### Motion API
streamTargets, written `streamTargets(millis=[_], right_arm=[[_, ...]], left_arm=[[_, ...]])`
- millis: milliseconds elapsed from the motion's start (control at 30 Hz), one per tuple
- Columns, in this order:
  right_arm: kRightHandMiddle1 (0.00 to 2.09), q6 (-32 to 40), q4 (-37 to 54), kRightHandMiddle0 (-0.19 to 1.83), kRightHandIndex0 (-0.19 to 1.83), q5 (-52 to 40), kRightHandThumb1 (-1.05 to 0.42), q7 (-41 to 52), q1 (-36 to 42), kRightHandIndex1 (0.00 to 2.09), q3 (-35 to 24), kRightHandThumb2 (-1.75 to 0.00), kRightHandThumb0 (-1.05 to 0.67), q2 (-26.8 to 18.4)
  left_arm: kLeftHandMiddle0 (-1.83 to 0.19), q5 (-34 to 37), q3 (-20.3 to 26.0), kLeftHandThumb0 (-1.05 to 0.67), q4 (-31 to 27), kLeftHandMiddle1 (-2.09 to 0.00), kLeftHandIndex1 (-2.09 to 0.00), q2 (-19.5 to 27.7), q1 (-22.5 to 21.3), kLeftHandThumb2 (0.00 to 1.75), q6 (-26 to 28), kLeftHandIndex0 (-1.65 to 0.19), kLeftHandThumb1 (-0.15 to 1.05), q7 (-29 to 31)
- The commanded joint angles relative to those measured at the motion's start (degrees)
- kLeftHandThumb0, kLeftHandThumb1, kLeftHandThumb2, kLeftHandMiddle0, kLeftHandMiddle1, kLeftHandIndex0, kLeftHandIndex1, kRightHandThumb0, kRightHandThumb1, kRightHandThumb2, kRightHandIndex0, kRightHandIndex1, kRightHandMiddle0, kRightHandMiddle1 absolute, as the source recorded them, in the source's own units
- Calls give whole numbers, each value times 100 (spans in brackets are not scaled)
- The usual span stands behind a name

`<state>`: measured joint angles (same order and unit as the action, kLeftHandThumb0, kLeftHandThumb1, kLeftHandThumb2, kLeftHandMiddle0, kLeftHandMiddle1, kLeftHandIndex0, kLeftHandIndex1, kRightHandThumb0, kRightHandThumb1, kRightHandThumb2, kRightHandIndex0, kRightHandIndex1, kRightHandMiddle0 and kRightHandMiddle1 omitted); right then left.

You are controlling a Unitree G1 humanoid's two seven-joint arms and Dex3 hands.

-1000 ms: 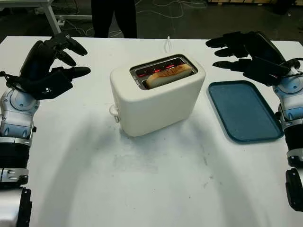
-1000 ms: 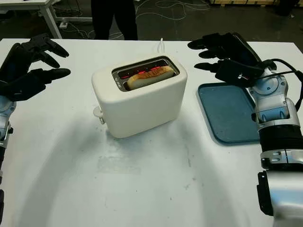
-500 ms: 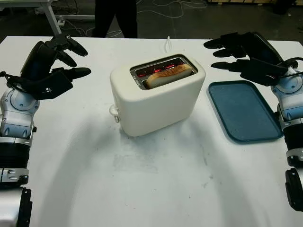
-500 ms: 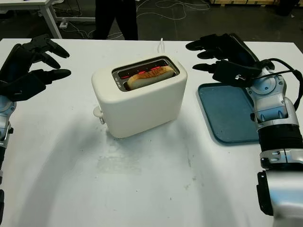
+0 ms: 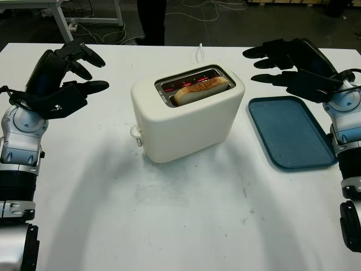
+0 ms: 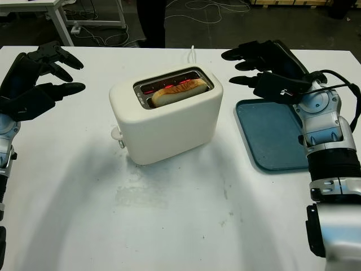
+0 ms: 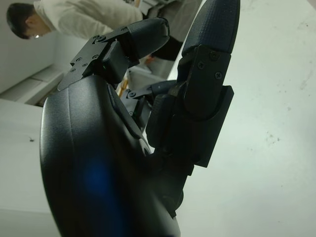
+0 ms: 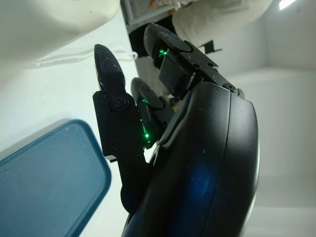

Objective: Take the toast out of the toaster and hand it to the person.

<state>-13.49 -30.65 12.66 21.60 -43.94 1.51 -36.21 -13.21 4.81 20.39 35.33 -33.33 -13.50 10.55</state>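
A cream toaster [image 5: 186, 118] stands at the middle of the white table [image 5: 180, 214]. A browned slice of toast [image 5: 200, 90] sticks up from its nearer slot, and the slots glow red inside. My left hand [image 5: 73, 70] is open, raised above the table well to the left of the toaster. Over the far end of the blue tray [image 5: 290, 132], to the toaster's right, my right hand [image 5: 271, 62] is open too, its fingertips pointing toward the toaster. Neither hand touches anything. A person [image 5: 152, 20] stands beyond the table's far edge.
The blue tray lies flat at the right, holding nothing. A white cord [image 5: 199, 52] runs from behind the toaster toward the far edge. The toaster's lever knob [image 5: 135, 132] sticks out at its left end. Another table's legs [image 5: 67, 17] stand at the back left.
The person behind the table has shifted to the right. My hands and the toast have stayed put.
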Motion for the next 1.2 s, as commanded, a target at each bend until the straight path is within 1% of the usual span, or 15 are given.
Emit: streamTargets(millis=[0,367,500,600,933,1033,1167], right_arm=[[0,18,86,74,80,-4,-92,-4,-37,1,7,-1,-34,-1],[0,132,184,73,79,14,-92,29,-19,0,11,-1,-33,-22],[1,-21,67,73,80,-2,-92,-3,-31,1,1,-1,-34,-21],[0,43,94,73,80,31,-92,-3,-35,1,18,-1,-35,-30],[0,-7,57,73,80,-24,-92,38,-42,1,2,-1,-31,-39],[0,-111,-16,74,80,-14,-92,45,-63,1,19,-1,-34,-53],[0,-96,-29,74,80,10,-92,37,-81,1,29,-1,-35,-56]], left_arm=[[-48,42,17,-92,-42,-131,-119,17,-18,9,24,-40,92,-3],[-48,27,4,-92,-78,-130,-119,30,-30,8,47,-40,92,14],[-48,74,24,-90,-84,-131,-119,5,-29,7,45,-40,92,20],[-48,62,21,-90,-51,-132,-119,10,-28,7,3,-40,92,-3],[-47,26,-1,-92,-49,-131,-120,46,-39,10,-14,-39,92,19],[-48,40,9,-92,-63,-131,-120,25,-39,10,41,-39,92,15],[-48,28,9,-91,-24,-131,-119,22,-44,9,-14,-40,92,-18]])
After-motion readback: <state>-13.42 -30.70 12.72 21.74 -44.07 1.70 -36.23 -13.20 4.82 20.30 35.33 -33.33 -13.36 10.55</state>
